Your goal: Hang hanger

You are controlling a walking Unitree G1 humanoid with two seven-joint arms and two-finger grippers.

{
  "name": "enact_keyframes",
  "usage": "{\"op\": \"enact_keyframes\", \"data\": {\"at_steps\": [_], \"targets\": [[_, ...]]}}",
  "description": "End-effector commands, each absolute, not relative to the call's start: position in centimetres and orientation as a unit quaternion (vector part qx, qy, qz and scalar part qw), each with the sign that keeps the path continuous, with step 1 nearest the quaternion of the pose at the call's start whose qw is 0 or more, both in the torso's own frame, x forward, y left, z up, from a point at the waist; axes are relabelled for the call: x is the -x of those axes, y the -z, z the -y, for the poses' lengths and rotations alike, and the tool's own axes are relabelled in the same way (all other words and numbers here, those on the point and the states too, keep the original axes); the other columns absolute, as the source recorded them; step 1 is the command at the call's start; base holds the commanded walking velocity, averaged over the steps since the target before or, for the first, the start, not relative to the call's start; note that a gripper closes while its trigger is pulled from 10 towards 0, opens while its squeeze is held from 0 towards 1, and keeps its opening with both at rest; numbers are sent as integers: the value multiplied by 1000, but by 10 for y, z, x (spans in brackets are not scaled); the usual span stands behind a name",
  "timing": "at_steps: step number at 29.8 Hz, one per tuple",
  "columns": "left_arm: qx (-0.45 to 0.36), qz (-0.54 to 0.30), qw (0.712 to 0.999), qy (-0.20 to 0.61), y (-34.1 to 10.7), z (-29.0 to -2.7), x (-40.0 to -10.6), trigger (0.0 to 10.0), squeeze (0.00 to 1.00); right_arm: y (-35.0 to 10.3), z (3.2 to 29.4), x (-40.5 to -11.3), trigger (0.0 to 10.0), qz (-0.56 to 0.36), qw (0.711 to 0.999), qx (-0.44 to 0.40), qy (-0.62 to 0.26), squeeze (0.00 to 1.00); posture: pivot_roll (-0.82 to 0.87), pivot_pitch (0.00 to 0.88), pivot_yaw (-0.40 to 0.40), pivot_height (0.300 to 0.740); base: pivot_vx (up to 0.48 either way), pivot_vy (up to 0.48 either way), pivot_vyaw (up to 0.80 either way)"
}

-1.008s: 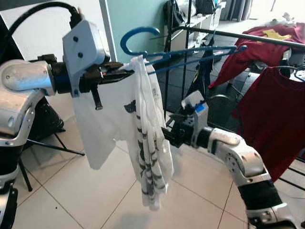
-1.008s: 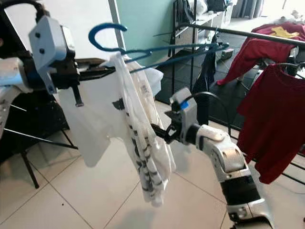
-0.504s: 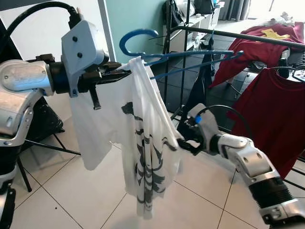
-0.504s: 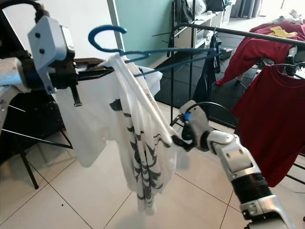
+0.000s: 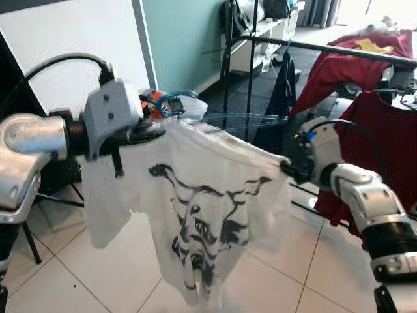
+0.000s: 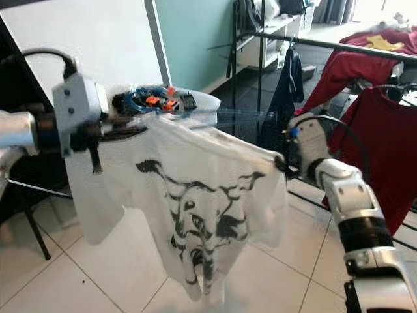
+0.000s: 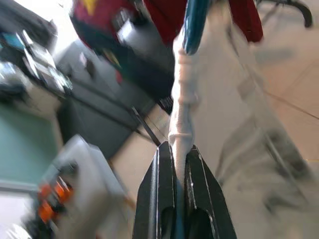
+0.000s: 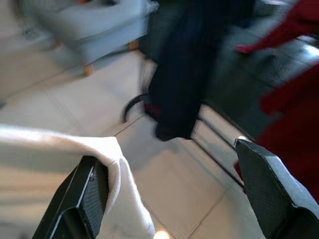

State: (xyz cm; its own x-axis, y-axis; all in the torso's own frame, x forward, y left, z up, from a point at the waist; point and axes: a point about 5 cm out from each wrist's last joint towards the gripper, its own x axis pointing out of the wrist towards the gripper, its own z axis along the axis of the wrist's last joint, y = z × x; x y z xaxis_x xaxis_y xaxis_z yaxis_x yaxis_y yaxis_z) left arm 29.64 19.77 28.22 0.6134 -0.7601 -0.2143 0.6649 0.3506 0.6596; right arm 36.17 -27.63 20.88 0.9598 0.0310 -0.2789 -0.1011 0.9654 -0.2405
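A blue hanger [image 5: 242,118] carries a white T-shirt [image 5: 205,208] with a black print, spread wide and facing me. My left gripper [image 5: 154,128] is shut on the hanger's neck and the shirt collar; in the left wrist view its fingers [image 7: 158,189] pinch the blue hanger [image 7: 194,22] and the white cloth [image 7: 182,104]. My right gripper [image 5: 287,169] is at the shirt's far shoulder. It is open [image 8: 179,194], and the white cloth [image 8: 60,149] lies against one finger [image 8: 92,196]. The black clothes rail [image 5: 319,49] runs behind, to the right.
Red shirts [image 5: 384,130] hang on the rail at the right, and a dark garment [image 5: 281,91] hangs near its middle. A white board [image 5: 71,45] on a black stand is behind my left arm. Pale tiled floor [image 5: 65,280] lies below.
The hanger has swung round and dropped, so the bunched shirt now hangs spread out. My right gripper has moved right along the shirt to its far shoulder.
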Motion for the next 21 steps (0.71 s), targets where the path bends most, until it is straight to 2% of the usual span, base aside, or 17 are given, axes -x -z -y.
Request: {"op": "enact_keyframes", "data": {"at_steps": [1,12,17,18,20,21], "targets": [[-390,62,819,416,-286,-208,-295,0,0,-214,285,-362,10000,-127,987,95,-9,0,-87,34,60,740,0,0,0],[-400,43,813,421,-270,-206,-292,0,0,-224,286,-365,10000,-100,994,35,-11,0,-86,37,56,740,0,0,0],[-422,36,808,411,-265,-200,-296,0,0,-238,275,-369,10000,-63,997,-3,-38,0,-88,40,56,740,0,0,0],[-427,31,810,401,-263,-198,-300,314,0,-244,271,-370,10000,-49,998,-12,-49,0,-88,41,56,740,0,0,0],[-427,31,810,401,-263,-198,-300,314,0,-244,271,-370,10000,-49,998,-12,-49,0,-88,41,56,740,0,0,0],[-427,26,820,380,-260,-195,-306,588,0,-251,266,-371,10000,-32,997,-17,-63,0,-88,40,56,740,0,0,0]]}}
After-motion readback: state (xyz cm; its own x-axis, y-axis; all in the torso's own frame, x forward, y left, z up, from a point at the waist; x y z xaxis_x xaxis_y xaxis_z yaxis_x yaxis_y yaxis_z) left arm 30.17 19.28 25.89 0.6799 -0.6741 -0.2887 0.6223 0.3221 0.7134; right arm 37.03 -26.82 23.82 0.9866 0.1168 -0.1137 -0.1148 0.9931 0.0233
